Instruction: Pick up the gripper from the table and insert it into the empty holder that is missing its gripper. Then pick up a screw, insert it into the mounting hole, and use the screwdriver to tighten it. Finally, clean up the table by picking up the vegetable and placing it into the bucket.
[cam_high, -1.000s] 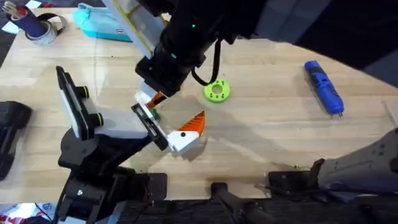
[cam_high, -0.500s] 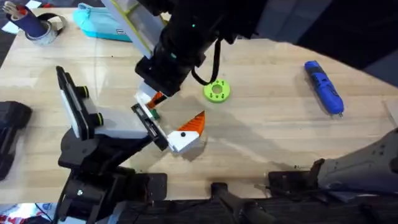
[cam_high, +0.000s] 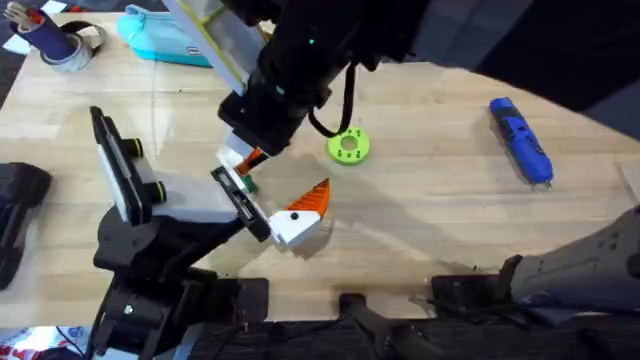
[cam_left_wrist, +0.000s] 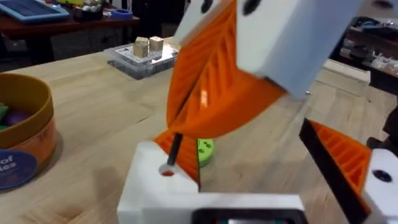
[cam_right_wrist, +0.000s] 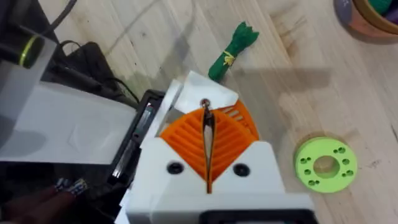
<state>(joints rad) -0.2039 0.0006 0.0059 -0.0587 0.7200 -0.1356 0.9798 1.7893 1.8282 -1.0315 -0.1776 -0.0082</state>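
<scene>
Wooden table (cam_high: 450, 200), holder (cam_high: 190, 200) at centre left of the overhead frame. My right gripper (cam_right_wrist: 207, 118) pinches the screw (cam_right_wrist: 208, 140) upright over the mounting hole (cam_right_wrist: 204, 103), so it can drop in straight.

No visible change since the earlier pictures.
</scene>
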